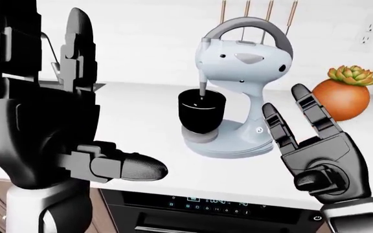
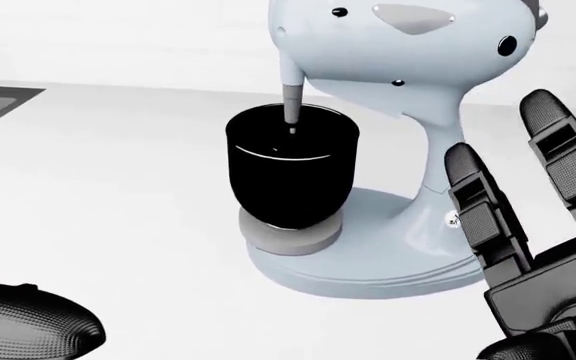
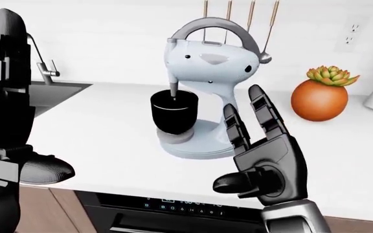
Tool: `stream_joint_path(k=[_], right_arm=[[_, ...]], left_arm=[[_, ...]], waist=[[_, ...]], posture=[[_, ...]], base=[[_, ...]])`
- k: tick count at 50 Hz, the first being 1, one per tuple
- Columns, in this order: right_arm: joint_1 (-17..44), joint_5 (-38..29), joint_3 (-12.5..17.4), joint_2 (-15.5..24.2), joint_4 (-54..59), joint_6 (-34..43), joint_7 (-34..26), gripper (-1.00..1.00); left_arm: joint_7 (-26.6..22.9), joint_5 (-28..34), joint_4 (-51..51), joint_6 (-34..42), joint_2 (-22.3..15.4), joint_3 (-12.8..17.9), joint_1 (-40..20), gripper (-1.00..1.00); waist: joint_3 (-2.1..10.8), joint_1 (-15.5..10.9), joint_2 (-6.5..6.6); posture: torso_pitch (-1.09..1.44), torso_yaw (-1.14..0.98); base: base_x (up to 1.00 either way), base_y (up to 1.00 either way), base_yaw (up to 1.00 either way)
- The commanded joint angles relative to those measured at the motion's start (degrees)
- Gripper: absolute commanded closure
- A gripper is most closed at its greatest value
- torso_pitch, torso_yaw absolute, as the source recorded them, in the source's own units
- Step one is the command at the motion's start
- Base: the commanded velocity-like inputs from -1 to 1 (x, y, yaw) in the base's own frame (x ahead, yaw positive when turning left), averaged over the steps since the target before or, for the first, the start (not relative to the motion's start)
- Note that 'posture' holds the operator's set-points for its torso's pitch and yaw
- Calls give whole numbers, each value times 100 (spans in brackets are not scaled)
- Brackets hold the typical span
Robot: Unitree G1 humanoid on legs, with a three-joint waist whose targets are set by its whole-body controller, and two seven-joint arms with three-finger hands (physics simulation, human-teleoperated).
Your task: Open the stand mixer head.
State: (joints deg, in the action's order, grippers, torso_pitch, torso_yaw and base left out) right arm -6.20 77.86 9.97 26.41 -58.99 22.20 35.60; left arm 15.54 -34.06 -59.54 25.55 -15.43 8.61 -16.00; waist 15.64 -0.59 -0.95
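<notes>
— Closest to the lens?
— Left hand (image 1: 44, 121), huge at the left of the left-eye view, palm sideways, fingers (image 1: 78, 48) spread and upright, thumb jutting rightward. Released, grasping nothing.

— And on the other side?
— Right hand (image 3: 267, 155), raised at lower right of the right-eye view, fingers (image 3: 264, 116) straight and fanned, thumb jutting leftward. Also released, holding nothing. Stands just beside the mixer's base in the views; whether touching or apart, cannot tell.

— Where is the task's thing?
— Stand mixer (image 1: 241, 87), pale blue-grey, upright on the white counter (image 1: 141, 126), centre of both eye views, between the two hands. Head (image 1: 245, 56) down, beater shaft (image 2: 292, 101) dipping into the black bowl (image 2: 290, 176). Bowl seated on a grey disc (image 2: 288, 236) on the mixer's base. Grey arched handle (image 1: 251, 26) over the head.

— Anything else around?
— Round orange pot (image 1: 342, 99) with a green succulent (image 1: 354, 75), to the right of the mixer on the counter. Faucet (image 3: 41, 65) and sink (image 3: 50, 92) at the left of the right-eye view. Utensils (image 3: 238, 17) hanging on the wall above the mixer. Wall outlet (image 1: 368, 31) at upper right. Dark appliance panel (image 1: 212, 204) with lit symbols under the counter edge.
</notes>
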Motion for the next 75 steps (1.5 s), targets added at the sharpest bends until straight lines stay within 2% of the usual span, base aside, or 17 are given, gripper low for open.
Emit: stream_joint_path(k=[1,10,17,37,52,64,75], right_arm=[[44,-135,13,40,-101,-149,-103,-100],[64,-258,153,-275,-101,211,-119,-100],[19,-426,333,-695,-101,649,-286,-100],[-192,-762,685,-1255,-101,1182,-699,-100],[-538,-1009,662,-1416,-101,1241,-998,-100],[-359,-1351,950,-2048,-42,1950,-1283,-100],[-196,-1460,931,-2148,134,2075,-1291,-100]], left_arm=[[6,4,-46,-93,-36,35,-107,-100],[41,-23,-46,-109,-61,21,-99,-100],[26,-15,-46,-84,-45,36,-112,-100],[7,-1,-46,-88,-41,45,-102,-100],[-10,21,-46,-44,-14,68,-132,-100],[-33,40,-46,-48,14,60,-109,-100],[-31,54,-46,-67,24,29,-87,-100]], waist=[[-11,0,-1],[-2,-2,5],[2,-8,7],[7,-27,17],[14,-32,24],[20,-33,31],[25,-45,43]], posture=[[-38,0],[-38,0],[-38,0],[-38,0],[-38,0],[-38,0],[-38,0]], base=[[0,0,0],[0,0,0],[0,0,0],[0,0,0],[0,0,0],[0,0,0],[0,0,0]])
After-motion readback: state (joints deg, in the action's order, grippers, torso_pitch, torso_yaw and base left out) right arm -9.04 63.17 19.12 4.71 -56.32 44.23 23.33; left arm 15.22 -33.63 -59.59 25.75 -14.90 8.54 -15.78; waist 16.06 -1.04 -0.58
